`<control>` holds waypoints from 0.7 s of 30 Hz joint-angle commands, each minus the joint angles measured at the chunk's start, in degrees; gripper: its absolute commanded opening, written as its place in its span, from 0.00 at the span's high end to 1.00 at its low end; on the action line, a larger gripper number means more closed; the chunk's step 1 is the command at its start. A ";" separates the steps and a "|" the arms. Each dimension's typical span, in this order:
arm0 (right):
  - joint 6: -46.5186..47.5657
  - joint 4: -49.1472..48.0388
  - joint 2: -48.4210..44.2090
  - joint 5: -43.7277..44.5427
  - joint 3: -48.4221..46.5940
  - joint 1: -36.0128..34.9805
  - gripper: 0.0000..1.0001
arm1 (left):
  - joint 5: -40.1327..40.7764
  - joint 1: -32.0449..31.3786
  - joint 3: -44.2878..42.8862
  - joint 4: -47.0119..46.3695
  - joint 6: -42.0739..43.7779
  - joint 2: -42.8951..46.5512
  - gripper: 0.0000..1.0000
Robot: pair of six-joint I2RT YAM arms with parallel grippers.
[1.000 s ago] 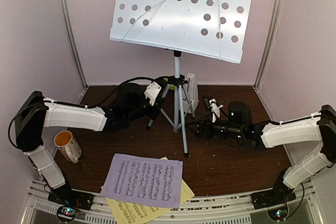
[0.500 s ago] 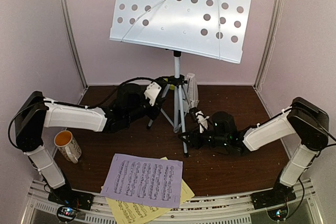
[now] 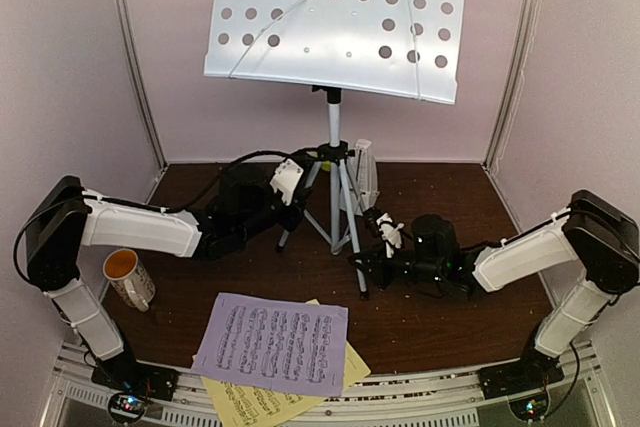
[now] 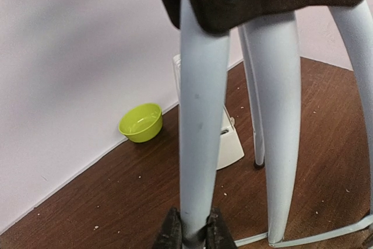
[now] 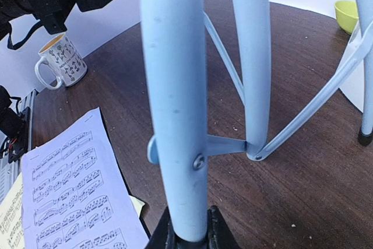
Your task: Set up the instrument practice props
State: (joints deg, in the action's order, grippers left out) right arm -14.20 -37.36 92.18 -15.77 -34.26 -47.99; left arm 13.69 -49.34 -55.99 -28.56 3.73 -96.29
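I'm positioning the music stand point(image 3: 335, 22). Left end effector point(image 4: 194, 234) and right end effector point(image 5: 189, 234) each pinch one of its legs point(image 5: 172, 86); next, both move together

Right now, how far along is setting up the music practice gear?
Done: the stand is upright on its tripod with its tray open. In hand: the left gripper and right gripper each clamp a tripod leg, probably to position it. Left: the purple page and yellow page lie on the table near its front edge, not on the stand, and the metronome sits behind the tripod.
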 commanded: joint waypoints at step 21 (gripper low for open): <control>-5.86 3.35 -0.82 13.23 10.48 6.98 1.00 | 9.59 -3.09 6.82 -13.05 8.68 -5.30 1.00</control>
State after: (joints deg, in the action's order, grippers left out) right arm -11.73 -40.42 87.29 -14.17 -25.54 -45.52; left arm 17.63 -54.35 -48.31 -43.24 7.90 -97.23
